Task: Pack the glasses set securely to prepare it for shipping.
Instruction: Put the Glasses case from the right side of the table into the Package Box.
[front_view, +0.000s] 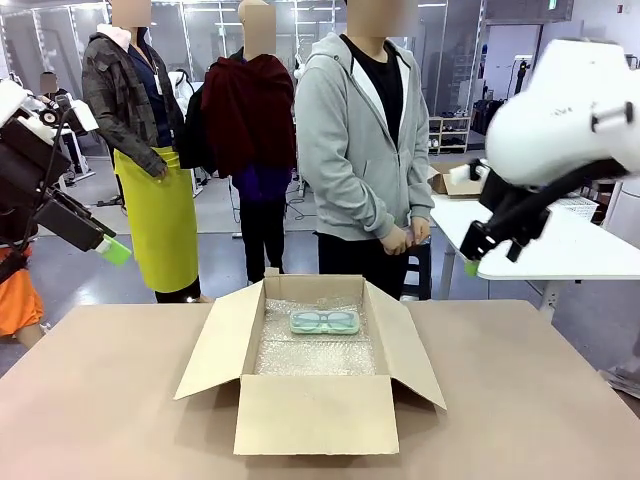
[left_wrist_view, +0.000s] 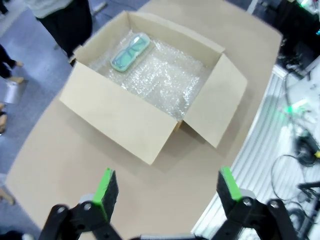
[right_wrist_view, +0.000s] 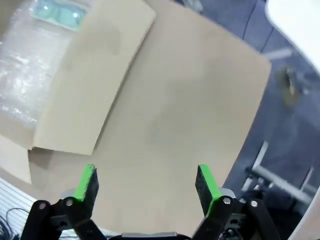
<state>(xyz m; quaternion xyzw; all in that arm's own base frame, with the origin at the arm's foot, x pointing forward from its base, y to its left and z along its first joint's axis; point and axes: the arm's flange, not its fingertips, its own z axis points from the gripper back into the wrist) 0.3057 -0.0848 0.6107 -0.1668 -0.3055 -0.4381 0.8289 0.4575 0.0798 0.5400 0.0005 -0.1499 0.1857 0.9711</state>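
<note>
A mint-green glasses case (front_view: 325, 321) with dark-framed glasses lies flat on bubble wrap (front_view: 312, 350) inside an open cardboard box (front_view: 315, 412) at the table's middle. The pink case is out of view. My left gripper (front_view: 112, 249) hangs high off the table's left edge; in the left wrist view it (left_wrist_view: 166, 186) is open and holds nothing, looking down on the box (left_wrist_view: 125, 112) and the case (left_wrist_view: 131, 50). My right gripper (front_view: 470, 265) hovers high at the right, open and holding nothing (right_wrist_view: 146, 182), above bare table beside the box's flap (right_wrist_view: 95, 80). The case (right_wrist_view: 57, 12) shows at that view's top left.
A person in a grey hoodie (front_view: 355, 150) stands behind the box with hands clasped (front_view: 405, 238). The brown table (front_view: 110, 400) spreads wide on both sides of the box. A white table (front_view: 560, 245) stands behind at the right.
</note>
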